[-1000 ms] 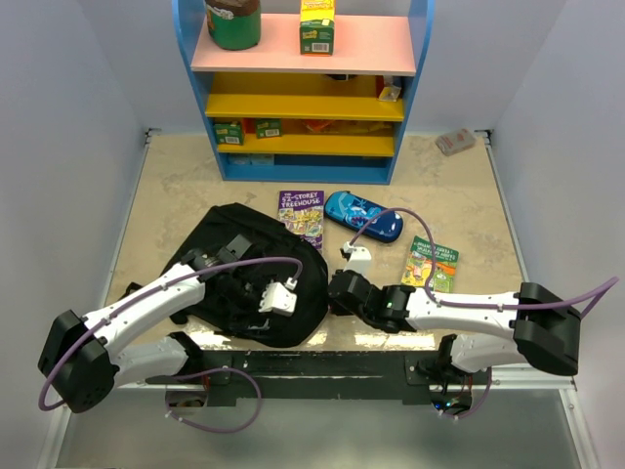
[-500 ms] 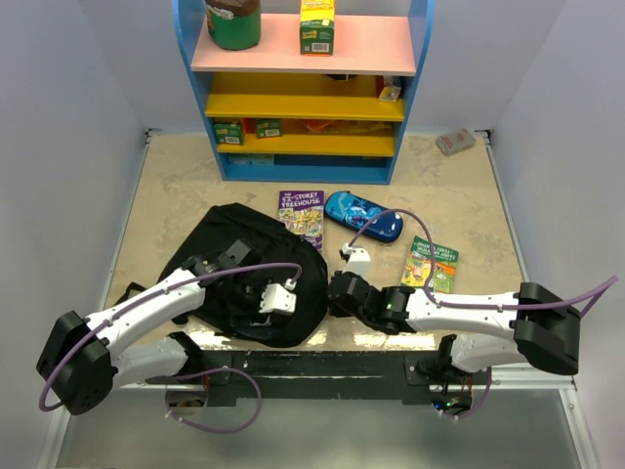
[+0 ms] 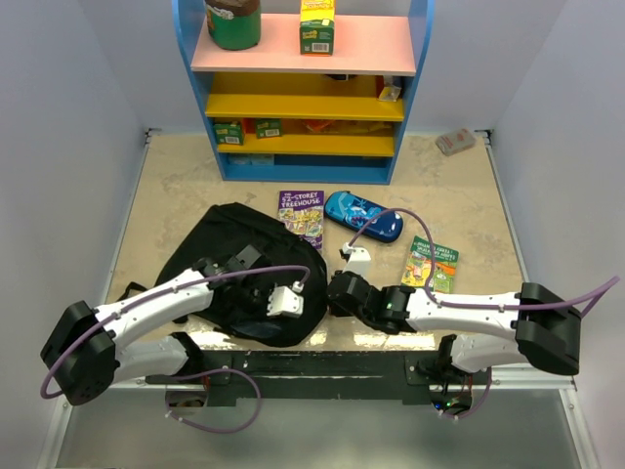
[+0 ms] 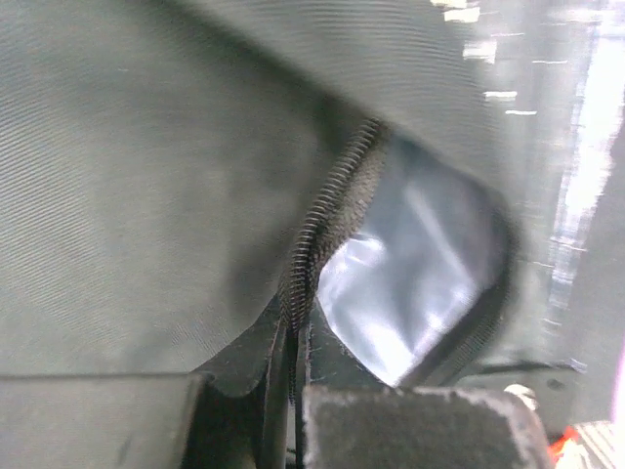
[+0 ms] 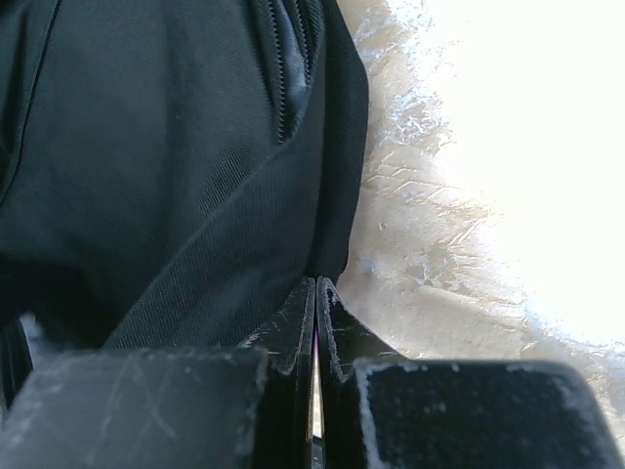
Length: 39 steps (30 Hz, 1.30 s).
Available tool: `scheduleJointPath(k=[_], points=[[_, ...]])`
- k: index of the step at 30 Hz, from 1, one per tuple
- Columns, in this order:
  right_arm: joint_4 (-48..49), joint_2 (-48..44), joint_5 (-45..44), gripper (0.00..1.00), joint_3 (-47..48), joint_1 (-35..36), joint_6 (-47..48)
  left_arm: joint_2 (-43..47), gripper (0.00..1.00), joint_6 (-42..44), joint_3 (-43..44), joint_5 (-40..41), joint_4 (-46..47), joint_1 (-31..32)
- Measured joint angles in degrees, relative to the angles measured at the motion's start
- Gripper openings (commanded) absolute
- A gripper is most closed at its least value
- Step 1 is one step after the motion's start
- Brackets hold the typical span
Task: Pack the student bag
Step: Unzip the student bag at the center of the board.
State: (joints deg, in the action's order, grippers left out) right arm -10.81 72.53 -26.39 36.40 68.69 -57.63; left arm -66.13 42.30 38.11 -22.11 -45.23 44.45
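Seen from the camera overhead, a large, soft black fabric backpack [image 3: 234, 249] lies flat on a beige, stone-patterned tabletop [image 3: 176, 195], in the lower left of centre of the frame. Two white robot arms reach in from the bottom edge.

The left arm stretches across the backpack's lower part. In the left wrist view, the left gripper [image 4: 296, 391] is at the bottom of the frame. Its dark jaws are drawn narrow and pinch the backpack's black zipper [image 4: 327, 225], which runs down into the slit between them. Just right of the zipper, a gap in the fabric shows shiny grey lining [image 4: 410, 283].

The right arm comes in from the lower right. In the right wrist view, the right gripper [image 5: 315, 313] is pressed together with only a hairline gap. Its tips meet the backpack's right edge where the fabric touches the table. I cannot tell whether any fabric is caught between them.

Above and right of the backpack, in the overhead view's centre, lie a purple paperback book [image 3: 301, 215], a blue patterned pencil case [image 3: 363, 215] and, further right, a green paperback book [image 3: 433, 264]. A blue shelf unit with pink and yellow shelves [image 3: 303, 98] stands at the top of the frame.
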Motion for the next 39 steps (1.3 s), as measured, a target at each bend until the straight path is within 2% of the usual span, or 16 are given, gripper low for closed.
scheduleJointPath(k=[4, 7, 10, 12, 20, 26, 35, 39], points=[[-0.4, -0.5, -0.1, 0.00, 0.0, 0.0, 0.0, 0.3, 0.00, -4.4, 0.1, 8.9, 3.8, -1.5], [-0.4, -0.6, -0.2, 0.00, 0.0, 0.0, 0.0, 1.6, 0.00, -6.0, 1.9, 12.8, 5.6, -8.5], [-0.3, -0.6, -0.3, 0.00, 0.0, 0.1, 0.1, 3.5, 0.00, -6.7, 5.5, 13.1, 6.0, -14.5], [-0.4, -0.5, -0.8, 0.00, 0.1, 0.2, 0.2, 5.9, 0.00, -6.8, 7.2, 12.1, 6.6, -16.0], [0.1, -3.8, -4.8, 0.00, 8.1, 1.0, 4.7, 14.3, 0.00, -9.0, 7.4, 8.4, 8.2, -16.3], [7.9, -3.7, -7.2, 0.00, 13.1, 2.1, 9.6, 22.4, 0.00, -14.5, 6.1, 9.0, 12.1, -17.1], [18.2, 12.4, -6.7, 0.00, 13.0, 3.4, 12.8, 28.5, 0.00, -22.1, 2.3, 15.7, 15.1, -17.3], [21.4, 15.9, -5.6, 0.00, 10.1, 3.6, 11.6, 29.9, 0.00, -25.6, 2.3, 21.9, 16.8, -17.3]])
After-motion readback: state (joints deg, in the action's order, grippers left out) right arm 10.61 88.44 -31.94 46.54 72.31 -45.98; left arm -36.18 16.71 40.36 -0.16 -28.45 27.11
